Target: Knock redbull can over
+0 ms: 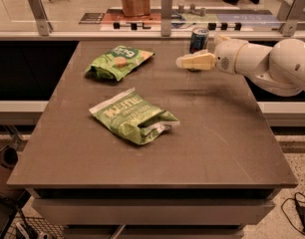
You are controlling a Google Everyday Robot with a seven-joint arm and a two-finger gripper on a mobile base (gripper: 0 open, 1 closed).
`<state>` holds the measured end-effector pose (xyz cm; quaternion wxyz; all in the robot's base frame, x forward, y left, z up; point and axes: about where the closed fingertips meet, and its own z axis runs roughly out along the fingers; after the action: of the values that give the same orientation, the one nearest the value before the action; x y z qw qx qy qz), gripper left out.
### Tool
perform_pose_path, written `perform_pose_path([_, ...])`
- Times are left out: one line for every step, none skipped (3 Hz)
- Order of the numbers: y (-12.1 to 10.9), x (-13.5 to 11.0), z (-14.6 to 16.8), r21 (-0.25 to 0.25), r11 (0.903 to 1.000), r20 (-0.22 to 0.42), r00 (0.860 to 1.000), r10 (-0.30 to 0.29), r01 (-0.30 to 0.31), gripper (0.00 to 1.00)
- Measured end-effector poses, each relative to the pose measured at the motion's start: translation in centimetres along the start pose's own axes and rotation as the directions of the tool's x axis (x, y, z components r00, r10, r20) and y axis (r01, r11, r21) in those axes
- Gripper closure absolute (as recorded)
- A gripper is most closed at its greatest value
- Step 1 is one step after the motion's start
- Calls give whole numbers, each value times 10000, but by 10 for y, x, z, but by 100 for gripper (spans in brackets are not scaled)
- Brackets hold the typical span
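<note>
"Blue and silver, that redbull can [199, 39]: where do you see it standing?"

"You'll find it upright at the far edge of the desk [217, 133], right of the middle, just before the glass rail."

"And your claw [181, 61]?"

"It hangs just in front of the can's lower part, pointing to your left, above the desk top. The white arm [272, 63] reaches in from the right side. You can't tell from this angle how far the claw is parted, nor whether it touches the can. It has hold of nothing that you can see."

"Anything else near?"

"Two green chip bags lie flat: one [118, 61] at the far left, one [135, 117] nearer the middle, both well apart from the can."
</note>
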<state>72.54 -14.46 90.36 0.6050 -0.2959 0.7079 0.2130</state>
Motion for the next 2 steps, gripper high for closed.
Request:
perform_pose_path([-7,3,10,198,9997,167,9997,154,-157,0])
perform_pose_path([-17,8,17,369,9990,338,9991,247,-260,0])
